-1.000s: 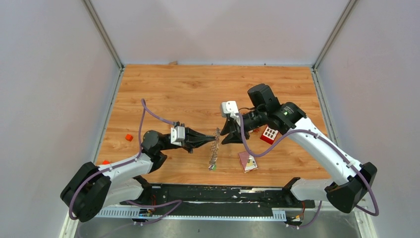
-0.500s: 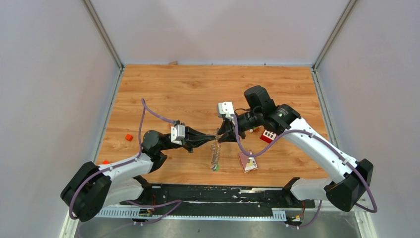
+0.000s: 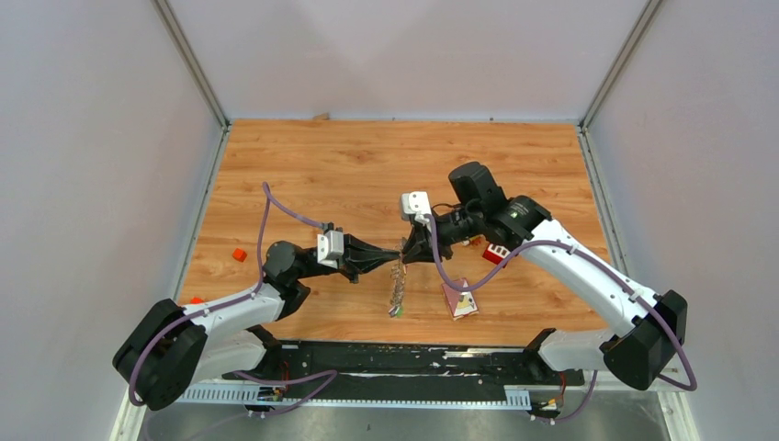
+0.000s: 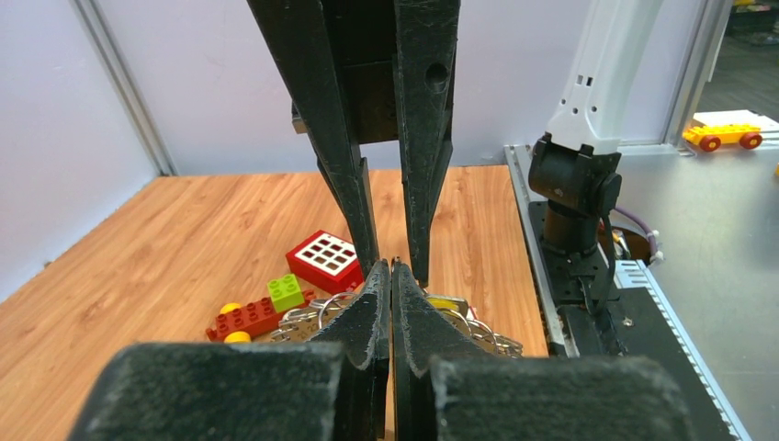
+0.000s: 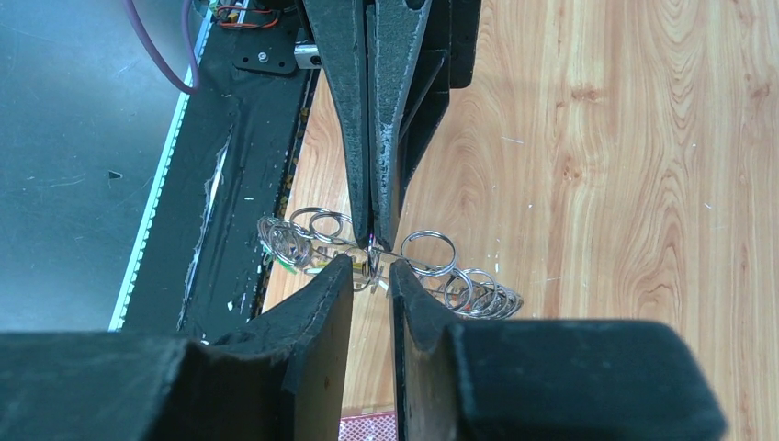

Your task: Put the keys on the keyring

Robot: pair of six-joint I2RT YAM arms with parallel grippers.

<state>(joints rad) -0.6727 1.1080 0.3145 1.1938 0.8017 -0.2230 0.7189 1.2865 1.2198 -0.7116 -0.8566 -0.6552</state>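
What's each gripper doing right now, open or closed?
Left gripper: shut on the keyring.
Right gripper: slightly open, straddling the keyring just by the left one's tips.

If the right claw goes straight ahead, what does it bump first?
Probably the keyring, pinched by the shut left gripper right ahead of the right gripper; depth is hard to judge.

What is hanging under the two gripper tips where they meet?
The keyring hangs there, pinched in the left gripper, a green bit at its low end. From overhead, the right gripper partly covers its top.
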